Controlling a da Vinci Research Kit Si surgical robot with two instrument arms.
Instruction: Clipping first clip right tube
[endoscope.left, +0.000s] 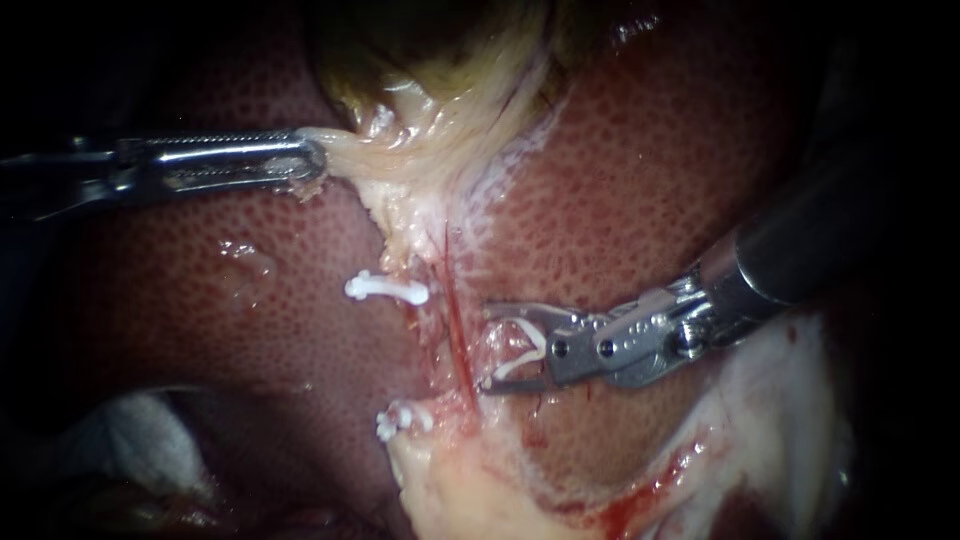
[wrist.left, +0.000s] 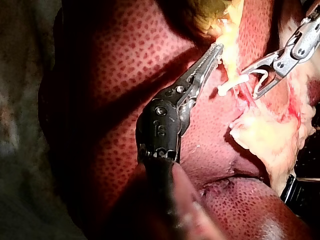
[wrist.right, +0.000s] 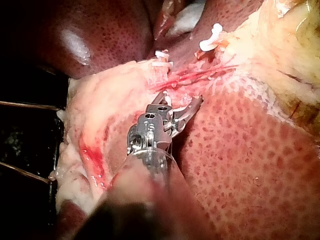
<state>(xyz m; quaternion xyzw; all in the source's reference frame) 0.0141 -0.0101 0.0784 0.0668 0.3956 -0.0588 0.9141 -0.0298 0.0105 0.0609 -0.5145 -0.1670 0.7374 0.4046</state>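
My left instrument (endoscope.left: 312, 160) comes in from the left, its jaws shut on the pale yellow gallbladder (endoscope.left: 440, 120) tissue and holding it taut; the left wrist view shows its toothed jaws (wrist.left: 216, 50) at that tissue. A thin red right tube (endoscope.left: 457, 335) runs down from the gallbladder. My right instrument (endoscope.left: 488, 348) holds an open white clip (endoscope.left: 520, 350) between its spread jaws, with the tips just right of that tube and not around it. The right wrist view shows these jaws (wrist.right: 182, 100) close to the red strand (wrist.right: 200, 75).
Three white clips (endoscope.left: 385, 290) (endoscope.left: 400, 418) sit on the pale left tube. Dark red liver (endoscope.left: 650, 180) surrounds the field. Pale fatty tissue with some blood (endoscope.left: 790, 420) lies at the lower right. Something pale white (endoscope.left: 130, 430) lies at the lower left.
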